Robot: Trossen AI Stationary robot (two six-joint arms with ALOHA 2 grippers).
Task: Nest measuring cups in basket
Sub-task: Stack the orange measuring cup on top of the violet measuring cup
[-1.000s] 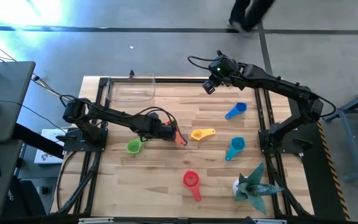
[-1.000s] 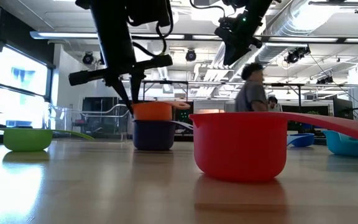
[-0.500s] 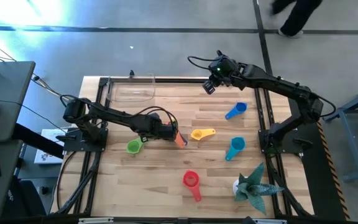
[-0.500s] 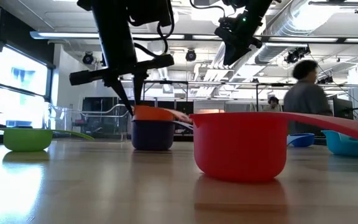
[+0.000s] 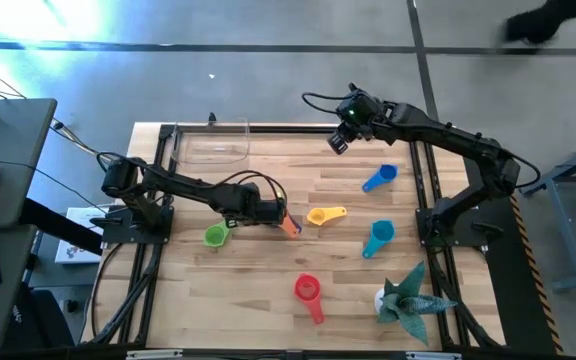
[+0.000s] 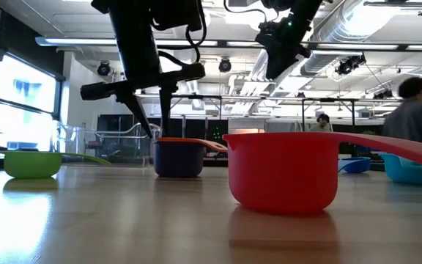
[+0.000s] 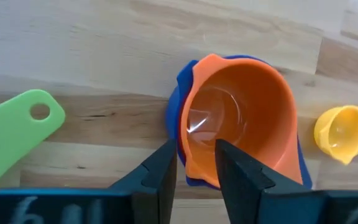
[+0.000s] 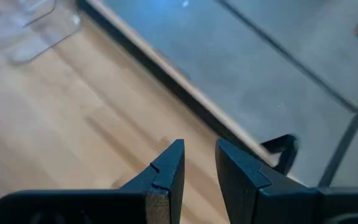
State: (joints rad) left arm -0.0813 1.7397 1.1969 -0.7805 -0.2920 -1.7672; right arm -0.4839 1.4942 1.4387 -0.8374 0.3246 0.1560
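Observation:
An orange cup (image 7: pixel 241 118) sits nested in a purple cup (image 6: pixel 179 158) at the table's middle. My left gripper (image 7: pixel 196 171) is open just above them. One finger stands outside the orange cup's wall and one inside. My right gripper (image 5: pixel 338 137) hangs open and empty above the far edge of the table. The clear basket (image 5: pixel 211 147) stands empty at the far left. Green (image 5: pixel 215 236), yellow (image 5: pixel 324 215), blue (image 5: pixel 379 178), teal (image 5: pixel 378 238) and red (image 5: pixel 309 293) cups lie singly on the table. My left gripper's fingers (image 7: pixel 160 177) come down from above on either side of the orange cup's rim (image 7: pixel 190 163), on the side away from its handle. A gap shows between them and the thin wall. I cannot tell whether either finger touches it.
A spiky teal plant figure (image 5: pixel 408 298) stands at the near right corner. Black frame rails (image 5: pixel 164 160) run along the table's left, right and far sides. A person walks in the room beyond the table (image 6: pixel 416 110).
The orange cup has sunk from above the purple cup down into it, so that only its rim and handle show over the purple rim. My left gripper has stayed at the same height, and its fingers now stand a little wider apart. A person has walked past behind the table.

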